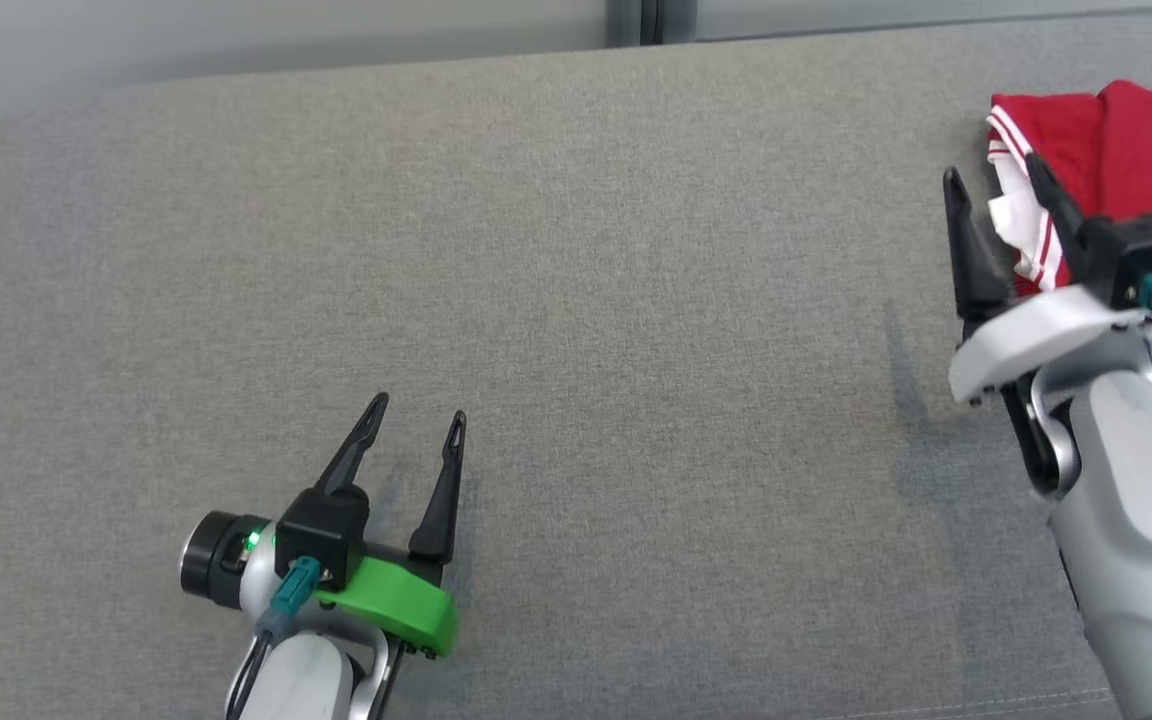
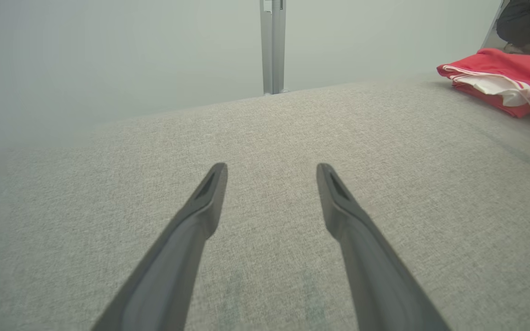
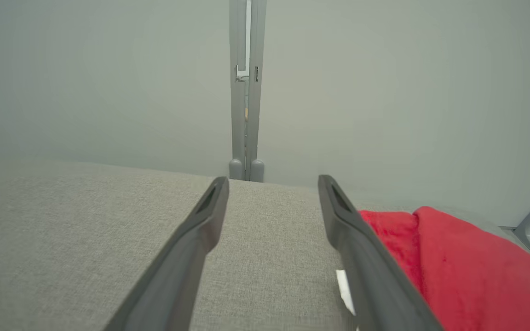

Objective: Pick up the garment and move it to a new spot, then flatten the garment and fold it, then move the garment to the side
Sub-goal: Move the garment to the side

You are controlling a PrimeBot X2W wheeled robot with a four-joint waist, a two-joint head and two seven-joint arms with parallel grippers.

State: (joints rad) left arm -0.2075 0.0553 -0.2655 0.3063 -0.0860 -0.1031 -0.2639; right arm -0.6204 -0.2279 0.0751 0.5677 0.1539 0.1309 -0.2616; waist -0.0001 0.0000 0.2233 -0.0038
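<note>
All three stages judged largely done: garment (image 1: 1146,150) seemingly folded (edges blurred), set aside at right end of grey surface (image 1: 576,300). Left gripper (image 1: 418,407), right gripper (image 1: 994,168) spread apart, nothing held.

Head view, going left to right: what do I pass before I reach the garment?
First the left gripper, open, low over the grey fabric surface → a long bare stretch of that surface → the right gripper, open → the red and white garment, its left edge showing between that gripper's fingers, running off the right edge.
</note>
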